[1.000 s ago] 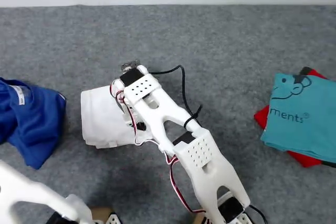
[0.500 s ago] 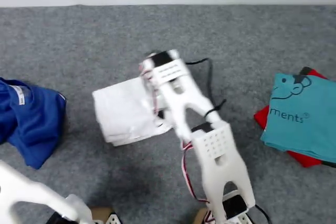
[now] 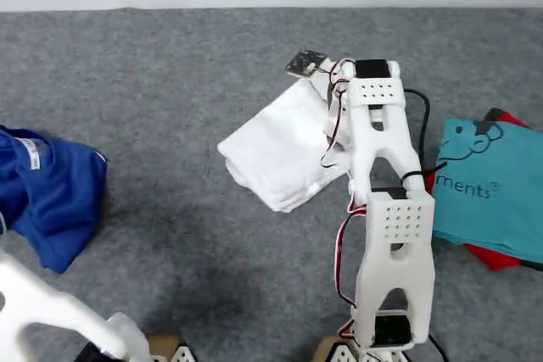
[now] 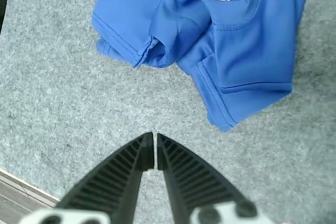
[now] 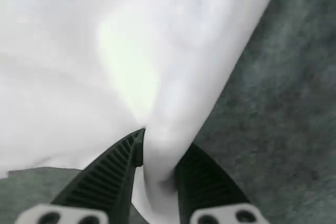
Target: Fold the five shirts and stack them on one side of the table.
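A folded white shirt (image 3: 284, 152) lies near the table's middle, and my right gripper (image 3: 338, 137) is shut on its right edge. In the right wrist view the white shirt (image 5: 131, 51) bunches between the two black fingers (image 5: 118, 174). A crumpled blue shirt (image 3: 51, 192) sits at the left edge of the table. My left gripper (image 4: 155, 150) is shut with nothing in it, hovering above the mat just short of the blue shirt (image 4: 210, 35). A folded teal shirt (image 3: 488, 188) rests on a red shirt (image 3: 488, 256) at the right edge.
A grey mat (image 3: 170, 65) covers the table, with a pale wall strip along the far side. The left arm's white link (image 3: 51, 311) shows at the lower left corner. In the left wrist view the mat's edge (image 4: 21, 184) meets a wooden surface.
My right arm has swung to the right and dragged the white shirt with it, from left of centre to right of centre. The blue shirt and the teal-on-red stack stayed put.
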{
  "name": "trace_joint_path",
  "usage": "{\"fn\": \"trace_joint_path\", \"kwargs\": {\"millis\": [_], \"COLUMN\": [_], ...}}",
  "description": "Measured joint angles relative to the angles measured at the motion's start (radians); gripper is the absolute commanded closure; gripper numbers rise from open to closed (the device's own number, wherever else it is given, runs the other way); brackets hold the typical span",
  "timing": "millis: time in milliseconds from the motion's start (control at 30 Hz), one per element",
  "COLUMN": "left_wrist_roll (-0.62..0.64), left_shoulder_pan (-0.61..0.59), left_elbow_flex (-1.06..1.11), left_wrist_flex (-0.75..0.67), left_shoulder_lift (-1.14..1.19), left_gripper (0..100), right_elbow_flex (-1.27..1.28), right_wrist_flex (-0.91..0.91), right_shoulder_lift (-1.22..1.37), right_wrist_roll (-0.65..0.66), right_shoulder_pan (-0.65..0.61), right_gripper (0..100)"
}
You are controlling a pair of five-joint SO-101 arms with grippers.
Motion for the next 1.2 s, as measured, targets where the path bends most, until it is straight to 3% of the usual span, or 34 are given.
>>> {"fn": "trace_joint_path", "kwargs": {"millis": [133, 333, 433, 567, 733, 900, 1067, 1200], "left_wrist_roll": [0.0, -0.012, -0.06, -0.087, -0.091, -0.091, -0.091, -0.091], "left_shoulder_pan": [0.0, 0.0, 0.0, 0.0, 0.0, 0.0, 0.0, 0.0], "left_elbow_flex": [0.0, 0.0, 0.0, 0.0, 0.0, 0.0, 0.0, 0.0], "left_wrist_flex": [0.0, 0.0, 0.0, 0.0, 0.0, 0.0, 0.0, 0.0], "left_shoulder_lift": [0.0, 0.0, 0.0, 0.0, 0.0, 0.0, 0.0, 0.0], "left_gripper": [98, 98, 98, 98, 98, 98, 98, 98], "right_elbow_flex": [0.0, -0.002, -0.031, -0.081, -0.11, -0.11, -0.11, -0.11], "right_wrist_flex": [-0.04, -0.018, -0.014, 0.043, 0.206, 0.27, 0.27, 0.27], "right_shoulder_lift": [0.0, -0.037, -0.077, -0.121, -0.178, -0.184, -0.184, -0.141], "right_wrist_roll": [0.089, 0.044, -0.135, -0.497, -0.973, -1.346, -1.588, -1.7], "right_shoulder_pan": [0.011, 0.031, 0.064, 0.071, 0.044, -0.054, -0.157, -0.224], "right_gripper": [94.3, 82.4, 75.8, 67.6, 66.7, 66.6, 64.6, 53.0]}}
